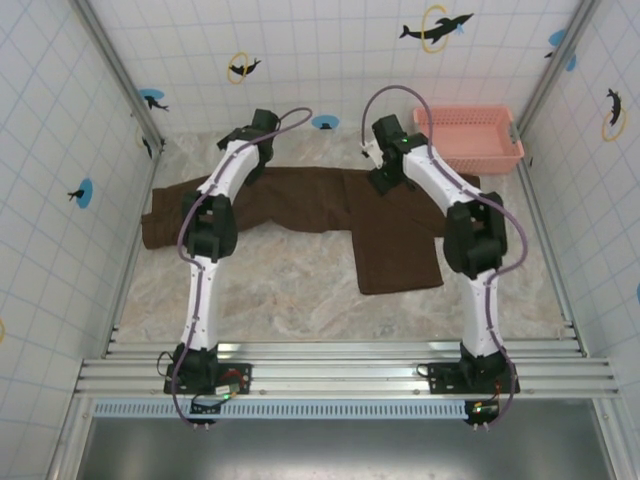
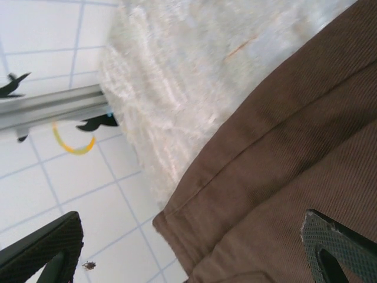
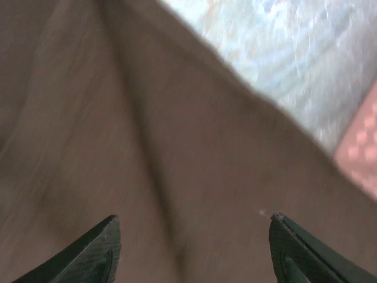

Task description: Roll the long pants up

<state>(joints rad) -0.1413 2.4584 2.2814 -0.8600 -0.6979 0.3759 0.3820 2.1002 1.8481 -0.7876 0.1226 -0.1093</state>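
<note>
Two grippers hang released, jaws spread wide on nothing: left gripper at the far edge of the dark brown cloth long pants, right gripper over them. These lie flat on the marbled white table, a pink plastic basket near their far right corner.

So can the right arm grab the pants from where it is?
Probably yes. The right gripper is open and right over the pants, with brown cloth straight ahead of it and nothing in the way. The pink basket sits off to the side.
</note>
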